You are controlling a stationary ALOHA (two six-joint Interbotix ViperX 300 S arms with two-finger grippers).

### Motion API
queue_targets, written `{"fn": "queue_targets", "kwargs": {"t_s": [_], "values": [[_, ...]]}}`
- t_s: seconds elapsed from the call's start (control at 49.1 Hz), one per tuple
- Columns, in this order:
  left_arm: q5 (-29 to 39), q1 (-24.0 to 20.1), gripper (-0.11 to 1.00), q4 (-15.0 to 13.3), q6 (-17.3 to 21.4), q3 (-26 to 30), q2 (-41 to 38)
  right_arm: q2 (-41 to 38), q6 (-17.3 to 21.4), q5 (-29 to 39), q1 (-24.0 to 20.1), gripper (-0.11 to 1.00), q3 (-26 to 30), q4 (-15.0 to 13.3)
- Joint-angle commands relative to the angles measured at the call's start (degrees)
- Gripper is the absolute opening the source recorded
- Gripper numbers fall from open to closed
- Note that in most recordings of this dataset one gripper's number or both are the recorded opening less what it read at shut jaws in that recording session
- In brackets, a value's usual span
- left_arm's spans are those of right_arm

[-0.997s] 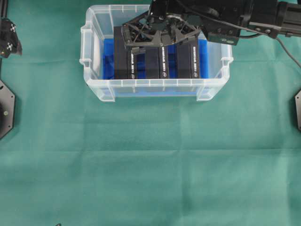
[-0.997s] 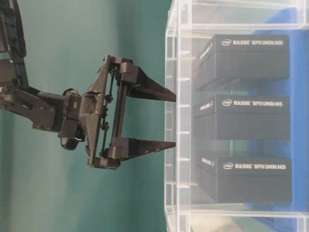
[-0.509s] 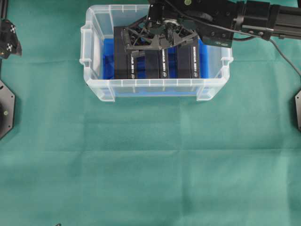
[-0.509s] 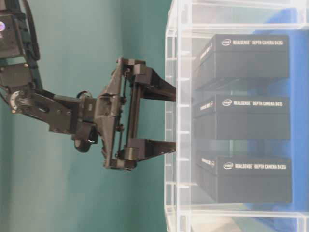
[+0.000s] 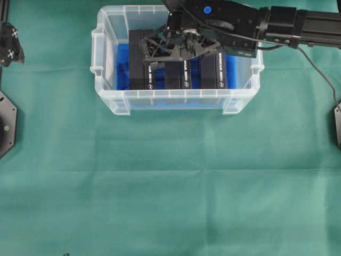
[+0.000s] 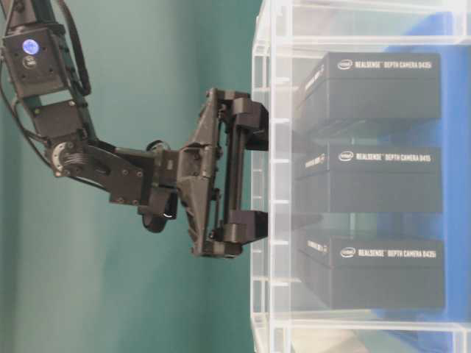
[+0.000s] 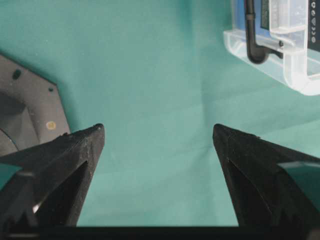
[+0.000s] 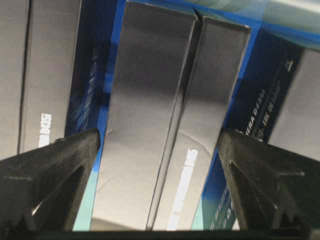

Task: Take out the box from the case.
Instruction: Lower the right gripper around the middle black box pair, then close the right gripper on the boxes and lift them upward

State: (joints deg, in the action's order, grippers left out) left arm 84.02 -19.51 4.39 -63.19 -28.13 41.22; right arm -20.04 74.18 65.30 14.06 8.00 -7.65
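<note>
Table (image 5: 170, 202) covered by green cloth (image 5: 80, 160). Clear plastic case (image 5: 176, 100) set directly on cloth, toward far edge.

Green cloth (image 5: 170, 181) everywhere you look, covering the whole tabletop from edge to edge in the overhead view, a flat teal-green. It's not perfectly smooth: faint fold lines cross it, one running left to right just below the middle, another running top to bottom near the centre. Light falls evenly across it, soft, with no hard shadows. At the left edge sits a dark hexagonal plate (image 5: 6, 124) lying on the cloth, and a matching dark plate (image 5: 337, 124) peeks in at the right edge. From table level the same green fills the backdrop (image 6: 132, 309). The left wrist view shows more cloth (image 7: 150, 75), plus the hexagonal plate with a small pale round fitting (image 7: 50, 125).
</note>
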Motion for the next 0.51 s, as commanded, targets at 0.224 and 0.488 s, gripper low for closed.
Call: {"fn": "queue_targets", "kwargs": {"t_s": [0.224, 0.488], "values": [[-0.18, -0.09, 0.92, 0.26, 0.09, 0.18, 0.09, -0.09, 0.00, -1.76, 0.79, 0.94, 0.44, -0.18], [-0.18, -0.09, 0.92, 0.26, -0.09, -0.44, 0.70, -1.23, 0.00, -1.76, 0.88, 0.94, 0.44, 0.26]]}}
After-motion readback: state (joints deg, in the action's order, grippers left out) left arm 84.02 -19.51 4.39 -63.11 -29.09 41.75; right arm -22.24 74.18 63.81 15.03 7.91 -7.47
